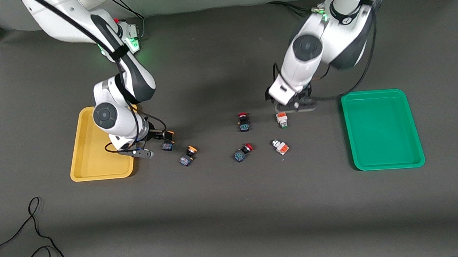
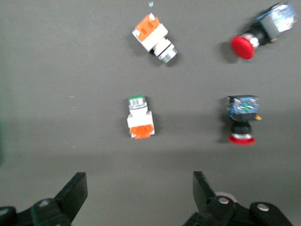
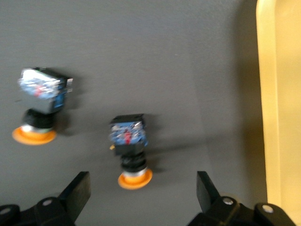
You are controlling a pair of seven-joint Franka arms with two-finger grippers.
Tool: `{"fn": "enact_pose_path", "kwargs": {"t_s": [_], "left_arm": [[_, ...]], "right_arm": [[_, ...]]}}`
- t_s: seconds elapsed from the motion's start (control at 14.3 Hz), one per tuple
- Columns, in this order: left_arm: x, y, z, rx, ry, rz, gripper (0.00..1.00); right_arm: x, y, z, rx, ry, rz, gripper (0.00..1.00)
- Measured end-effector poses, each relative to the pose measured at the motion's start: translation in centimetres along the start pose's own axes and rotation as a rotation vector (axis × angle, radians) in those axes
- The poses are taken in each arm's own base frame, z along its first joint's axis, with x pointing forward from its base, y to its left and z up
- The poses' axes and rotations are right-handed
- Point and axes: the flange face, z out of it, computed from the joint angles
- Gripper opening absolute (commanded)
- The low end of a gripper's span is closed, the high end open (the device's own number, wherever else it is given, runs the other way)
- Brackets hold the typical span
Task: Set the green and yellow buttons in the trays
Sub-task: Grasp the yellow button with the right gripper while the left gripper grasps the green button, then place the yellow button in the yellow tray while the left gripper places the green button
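Here the right gripper (image 1: 154, 144) hangs low, jaws wide and empty, over a yellow-orange-capped black-blue button (image 3: 129, 150) just beside the shallow yellow plastic tray (image 1: 88, 156). The left gripper (image 1: 294, 106), equally open and empty, hovers over a white-bodied green-tipped button (image 2: 139, 117) lying flat, tip pointing away from it, the shallow green plastic tray (image 1: 382, 130) well apart

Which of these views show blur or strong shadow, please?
Front view: sharp, with soft arm shadows across the table. Left wrist view: slight blur, worst on the red-capped switch at the edge. Right wrist view: blurrier, smearing the yellow button; the yellow tray looks washed out.
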Motion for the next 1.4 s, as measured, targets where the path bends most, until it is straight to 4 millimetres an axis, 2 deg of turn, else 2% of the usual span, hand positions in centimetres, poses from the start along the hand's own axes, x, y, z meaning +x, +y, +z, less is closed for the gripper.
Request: {"fn": "enact_pose_path", "kwargs": {"t_s": [0.21,0.35,0.42,0.49,0.56,0.63,0.7,0.98,1.19,1.26,1.33,1.4], "left_arm": [[1.1,-0.1,7.2,0.018,-0.033,0.01,1.0],[1.2,-0.3,10.0,0.027,-0.048,0.017,0.97],[1.3,-0.3,10.8,0.026,-0.05,0.016,0.9],[1.5,-0.4,11.2,0.026,-0.051,0.015,0.85],[1.6,-0.4,11.4,0.027,-0.052,0.014,0.74],[1.7,-0.4,11.4,0.027,-0.051,0.014,0.65],[1.8,-0.4,11.3,0.026,-0.049,0.013,0.56],[2.0,-0.7,11.5,0.028,-0.051,0.006,0.28],[2.8,-0.6,10.9,0.022,-0.042,-0.016,0.27],[3.5,-0.5,10.0,0.024,-0.043,-0.03,0.27],[4.3,-0.4,8.6,0.031,-0.051,-0.041,0.27],[5.3,-0.3,6.3,0.042,-0.061,-0.051,0.27]], "right_arm": [[0.3,-0.1,2.7,-0.006,0.007,0.001,1.0],[-0.1,-0.9,4.5,-0.009,0.009,-0.01,1.0],[-0.2,-1.1,5.2,-0.011,0.012,-0.013,0.94],[-0.3,-1.1,5.8,-0.014,0.011,-0.014,0.81],[-0.2,-1.1,6.1,-0.013,0.014,-0.011,0.51],[-0.1,-1.0,6.2,-0.012,0.013,-0.008,0.01],[-0.1,-1.1,6.1,-0.009,0.013,-0.003,0.0],[0.5,-1.6,5.3,0.022,0.021,0.109,0.0],[0.7,-1.9,3.9,0.019,0.002,0.112,0.0],[0.8,-1.7,2.1,0.0,-0.043,0.112,0.0],[1.4,-0.9,-0.8,-0.018,-0.084,0.112,0.0],[2.0,0.5,-4.3,-0.027,-0.104,0.102,0.0]]}}
